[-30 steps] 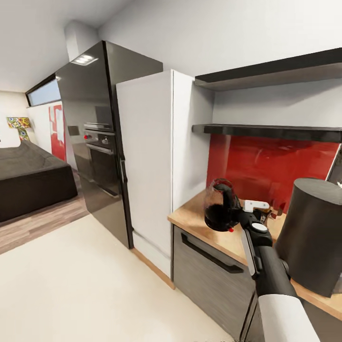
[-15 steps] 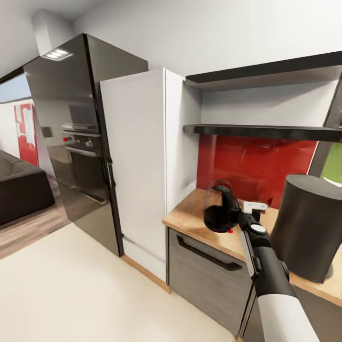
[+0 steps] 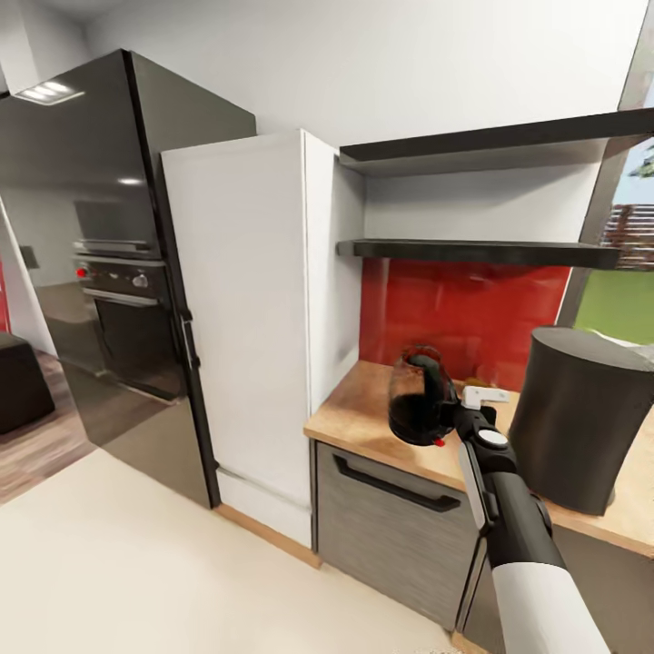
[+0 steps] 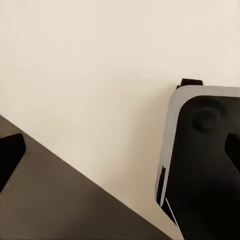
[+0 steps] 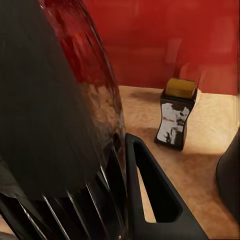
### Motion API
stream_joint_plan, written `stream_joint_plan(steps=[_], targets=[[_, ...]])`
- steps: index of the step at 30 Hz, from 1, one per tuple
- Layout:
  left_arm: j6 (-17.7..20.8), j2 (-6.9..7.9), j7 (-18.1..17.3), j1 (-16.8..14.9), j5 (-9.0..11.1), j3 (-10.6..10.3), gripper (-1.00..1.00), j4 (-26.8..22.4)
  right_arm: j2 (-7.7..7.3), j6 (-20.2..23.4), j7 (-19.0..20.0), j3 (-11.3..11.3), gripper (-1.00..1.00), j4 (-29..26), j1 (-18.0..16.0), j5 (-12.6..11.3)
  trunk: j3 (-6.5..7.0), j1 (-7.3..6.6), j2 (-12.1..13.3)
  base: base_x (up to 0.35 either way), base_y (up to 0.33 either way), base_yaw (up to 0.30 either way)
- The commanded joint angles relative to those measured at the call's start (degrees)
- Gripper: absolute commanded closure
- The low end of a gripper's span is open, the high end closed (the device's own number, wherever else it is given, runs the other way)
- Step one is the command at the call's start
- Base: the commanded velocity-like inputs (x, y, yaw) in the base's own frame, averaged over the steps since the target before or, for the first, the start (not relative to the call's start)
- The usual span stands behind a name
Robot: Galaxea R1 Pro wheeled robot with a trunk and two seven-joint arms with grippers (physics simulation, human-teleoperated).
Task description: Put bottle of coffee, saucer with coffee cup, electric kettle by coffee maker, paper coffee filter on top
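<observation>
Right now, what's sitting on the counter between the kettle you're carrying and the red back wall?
In the right wrist view, the bottle of coffee stands upright on bare wooden countertop, beyond the electric kettle and before the red backsplash.

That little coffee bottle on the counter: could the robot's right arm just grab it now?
Probably not as things stand. The right gripper is already shut on the electric kettle, so it has no free grasp. The bottle of coffee stands upright on the countertop beyond it, with open wood around it.
</observation>
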Motion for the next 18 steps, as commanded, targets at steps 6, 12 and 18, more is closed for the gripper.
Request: stream_joint_plan(steps=[6,12,18], targets=[[-0.2,0.02,0.0,0.0,0.0,0.4,-1.0,0.1,0.07,0.3,0.1,0.0,1.0,0.0,0.0,0.6,0.1,0.02,-0.1,0.006,0.314,-0.262],[-0.2,0.05,0.0,0.0,0.0,0.4,-1.0,0.1,0.07,0.3,0.1,0.0,1.0,0.0,0.0,0.6,0.19,0.02,-0.1,0.0,0.315,-0.262],[-0.2,0.05,0.0,0.0,0.0,0.4,-1.0,0.1,0.07,0.3,0.1,0.0,1.0,0.1,0.0,0.6,0.21,0.02,-0.1,0.027,0.317,-0.161]])
